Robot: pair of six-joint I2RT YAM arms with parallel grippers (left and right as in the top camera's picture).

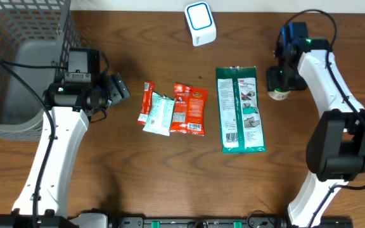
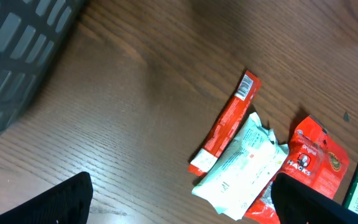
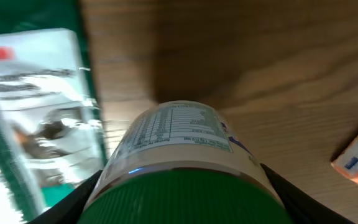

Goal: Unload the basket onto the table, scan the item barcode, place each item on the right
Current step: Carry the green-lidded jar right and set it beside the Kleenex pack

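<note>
You are at the step of setting the bottle aside on the right. Your right gripper (image 1: 281, 82) is clamped on the small bottle (image 3: 173, 140) with the green cap (image 3: 179, 199), one finger on each side up by the cap. The bottle is at the right of the table (image 1: 138, 177), just right of the long green package (image 1: 241, 109). I cannot tell from these views whether it is lifted off the wood or standing on it. The scanner (image 1: 200, 23), the white and blue unit, sits at the far edge near the middle, well apart from the bottle and to its left, so nothing is being read now. As I judge it, the next move calls for you to carry the bottle further right, away from the scanner, and set it down. The panel showing in the right wrist view is fine print and I cannot make out a barcode there. Keep the grip firm, since a round bottle can twist between the fingers. Your left gripper (image 1: 118, 88) hangs empty with its jaws wide apart beside the basket (image 1: 5, 38). It is to the left of the red stick packet (image 2: 229, 118), the white packet (image 2: 241, 168) and the red Hacks pouch (image 2: 312, 158), and it has no part in this step.
</note>
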